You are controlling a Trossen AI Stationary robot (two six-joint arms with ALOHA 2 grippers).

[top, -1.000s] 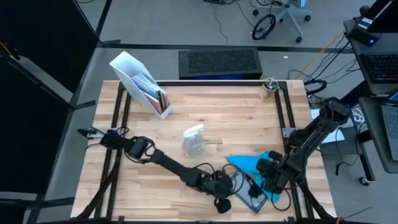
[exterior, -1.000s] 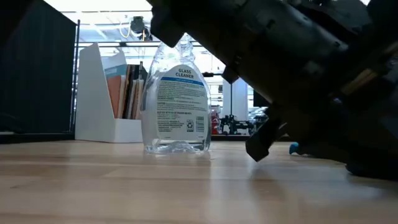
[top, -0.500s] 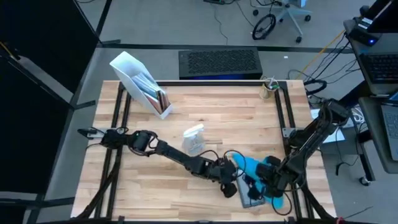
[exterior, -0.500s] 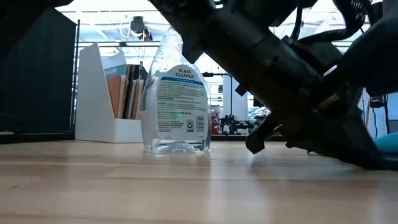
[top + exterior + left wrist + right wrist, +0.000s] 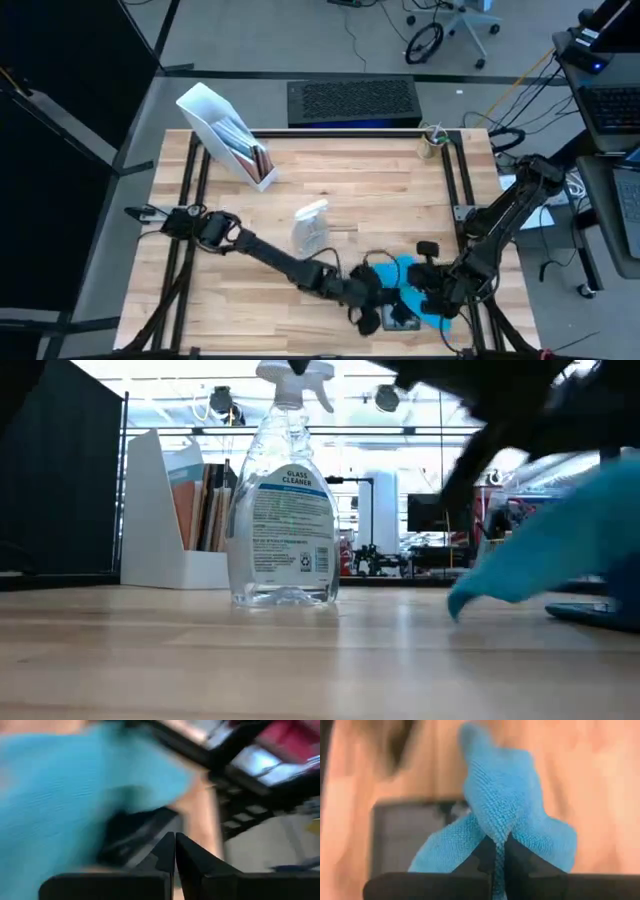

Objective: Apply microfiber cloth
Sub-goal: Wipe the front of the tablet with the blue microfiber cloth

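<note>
While the bright sky-blue microfiber cloth point(image 5: 405, 285) is hanging from the right gripper above the dark grey flat tablet point(image 5: 398, 318) near the table's front right corner, the task is looking partly done: the fabric is still held in the air over the device, yet much of the screen is showing uncovered in the right wrist view, so wiping across it is probably what is left. The right gripper point(image 5: 499, 851) is pinching a raised fold of the cloth between fingers pressed close together, sitting just over the tablet. The left gripper point(image 5: 175, 851) is reaching in beside it with its fingers pressed together on nothing I can make out; blue fabric is filling much of its camera's view, close by.

From above, both dark arms are crowding that corner and hiding most of the tablet. The low view is showing what the overhead one cannot: a cloth edge point(image 5: 545, 555) is hanging lifted above the pale wooden table point(image 5: 340, 210), well apart from the clear plastic spray bottle point(image 5: 283, 500) and the white file holder point(image 5: 165, 520) standing behind.
</note>
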